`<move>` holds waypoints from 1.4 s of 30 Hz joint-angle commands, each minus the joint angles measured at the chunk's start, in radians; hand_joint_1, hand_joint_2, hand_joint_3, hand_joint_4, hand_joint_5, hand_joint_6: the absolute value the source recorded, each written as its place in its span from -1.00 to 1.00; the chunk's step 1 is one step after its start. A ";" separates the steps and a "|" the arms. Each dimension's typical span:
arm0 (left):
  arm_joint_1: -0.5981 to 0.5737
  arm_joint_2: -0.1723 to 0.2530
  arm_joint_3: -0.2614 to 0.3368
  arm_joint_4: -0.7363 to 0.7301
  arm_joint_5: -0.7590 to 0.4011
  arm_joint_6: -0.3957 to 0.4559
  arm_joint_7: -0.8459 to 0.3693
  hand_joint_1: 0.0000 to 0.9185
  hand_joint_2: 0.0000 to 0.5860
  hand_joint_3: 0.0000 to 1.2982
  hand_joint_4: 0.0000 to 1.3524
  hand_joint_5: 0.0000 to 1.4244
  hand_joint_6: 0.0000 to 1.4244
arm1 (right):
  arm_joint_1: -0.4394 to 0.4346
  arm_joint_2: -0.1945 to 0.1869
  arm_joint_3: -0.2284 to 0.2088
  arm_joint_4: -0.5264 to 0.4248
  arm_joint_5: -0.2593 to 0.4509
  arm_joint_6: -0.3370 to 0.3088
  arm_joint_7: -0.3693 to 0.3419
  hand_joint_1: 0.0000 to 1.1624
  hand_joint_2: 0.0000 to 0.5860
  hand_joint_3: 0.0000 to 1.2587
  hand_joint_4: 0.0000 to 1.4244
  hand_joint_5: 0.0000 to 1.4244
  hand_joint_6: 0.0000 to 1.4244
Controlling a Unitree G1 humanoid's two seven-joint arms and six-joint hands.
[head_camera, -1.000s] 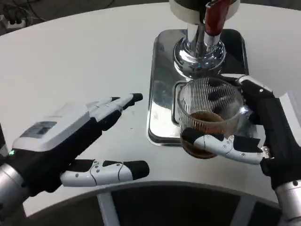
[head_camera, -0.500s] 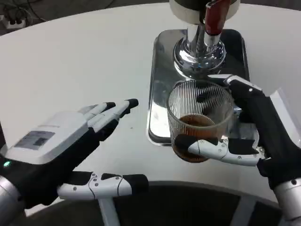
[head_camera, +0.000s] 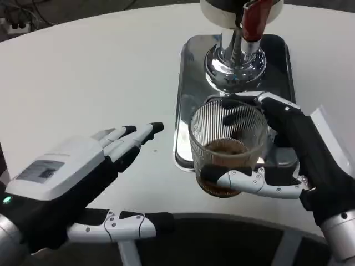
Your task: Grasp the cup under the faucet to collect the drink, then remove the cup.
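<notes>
A ribbed clear glass cup point(head_camera: 226, 145) with brown drink in its bottom is held in the air above the front edge of the steel drip tray point(head_camera: 191, 100), in front of the chrome faucet point(head_camera: 237, 52) with its red handle. My right hand point(head_camera: 288, 160) grips the cup, thumb across its front and fingers round the back. My left hand point(head_camera: 83, 183) hovers open over the table at the lower left, fingers stretched toward the tray, touching nothing.
The white round table point(head_camera: 100, 72) spreads to the left and back. Its front edge runs just below both hands. Cables and a power strip point(head_camera: 14, 25) lie off the table at the top left.
My right hand has drawn the cup leftward and toward me, away from under the faucet. My left hand has slid down and toward me a little.
</notes>
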 commanded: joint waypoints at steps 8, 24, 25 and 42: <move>0.012 0.005 0.005 -0.012 0.011 0.007 0.005 -1.00 -0.75 -1.00 -1.00 -1.00 -0.98 | 0.023 -0.001 0.002 -0.057 0.025 -0.050 0.015 0.70 -0.55 0.40 0.42 0.71 0.85; 0.009 0.008 0.004 -0.006 0.044 0.015 0.002 -1.00 -0.75 -1.00 -1.00 -1.00 -1.00 | 0.016 -0.018 -0.018 -0.056 0.039 -0.061 0.031 0.69 -0.55 0.42 0.44 0.71 0.87; 0.008 0.009 0.004 -0.004 0.044 0.015 0.002 -1.00 -0.75 -1.00 -1.00 -1.00 -1.00 | 0.016 -0.019 -0.017 -0.055 0.039 -0.060 0.031 0.69 -0.55 0.42 0.44 0.72 0.87; -0.002 0.018 0.000 0.015 0.042 0.020 -0.005 -1.00 -0.75 -1.00 -1.00 -1.00 -1.00 | 0.019 -0.020 -0.015 -0.049 0.037 -0.071 0.027 0.68 -0.57 0.44 0.46 0.73 0.88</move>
